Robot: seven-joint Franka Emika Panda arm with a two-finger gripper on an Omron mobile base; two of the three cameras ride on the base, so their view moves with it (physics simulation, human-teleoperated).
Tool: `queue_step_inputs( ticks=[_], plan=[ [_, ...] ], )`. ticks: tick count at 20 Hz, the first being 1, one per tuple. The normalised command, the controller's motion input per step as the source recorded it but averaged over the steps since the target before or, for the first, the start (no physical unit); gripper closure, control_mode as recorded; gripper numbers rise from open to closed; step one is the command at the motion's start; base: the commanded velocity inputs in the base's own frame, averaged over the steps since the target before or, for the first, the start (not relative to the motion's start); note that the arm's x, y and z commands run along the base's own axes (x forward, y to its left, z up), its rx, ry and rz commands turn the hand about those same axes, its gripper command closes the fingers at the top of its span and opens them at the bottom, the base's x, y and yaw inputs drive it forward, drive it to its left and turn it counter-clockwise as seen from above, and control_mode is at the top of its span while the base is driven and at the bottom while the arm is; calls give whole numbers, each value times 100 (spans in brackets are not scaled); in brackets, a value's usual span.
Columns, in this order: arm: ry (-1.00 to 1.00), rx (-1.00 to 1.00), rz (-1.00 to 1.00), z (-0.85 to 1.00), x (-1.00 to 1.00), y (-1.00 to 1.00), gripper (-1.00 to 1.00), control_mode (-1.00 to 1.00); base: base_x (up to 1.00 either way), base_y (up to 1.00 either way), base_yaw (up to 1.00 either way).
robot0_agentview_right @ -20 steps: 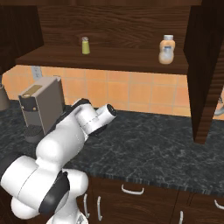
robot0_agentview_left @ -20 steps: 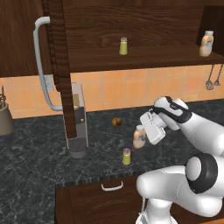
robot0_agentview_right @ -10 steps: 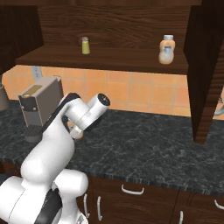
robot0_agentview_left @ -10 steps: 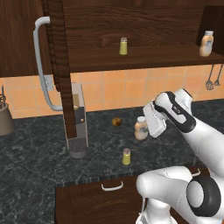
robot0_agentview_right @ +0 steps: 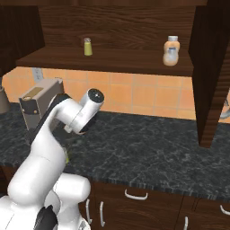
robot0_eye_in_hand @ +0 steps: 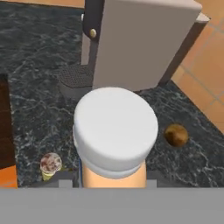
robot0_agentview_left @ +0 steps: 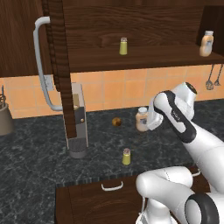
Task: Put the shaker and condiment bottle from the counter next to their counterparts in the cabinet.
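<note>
Lifted since earlier: condiment bottle (robot0_agentview_left: 141, 120) risen off counter (robot0_agentview_left: 39, 157), pinched between fingers (robot0_agentview_left: 150, 121).

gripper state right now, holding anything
Gripper: closed on the condiment bottle, off the counter.

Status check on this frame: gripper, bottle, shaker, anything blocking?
Gripper shut on condiment bottle, white cap right under the hand camera. Shaker upright on the counter, untouched. Counterparts on the cabinet shelf. Small brown ball beside the bottle, not blocking.
</note>
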Motion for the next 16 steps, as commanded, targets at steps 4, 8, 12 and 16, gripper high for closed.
queue_step_inputs(
  ticks=[4,8,12,16],
  plan=[
    [0,1,-33,47,0,-20,100,-100,0,0,0],
    [0,8,-34,49,0,-34,100,-100,0,0,0],
    [0,12,-34,47,0,-44,100,-100,0,0,0],
    [0,12,-34,50,0,-44,100,-100,0,0,0]
  ],
)
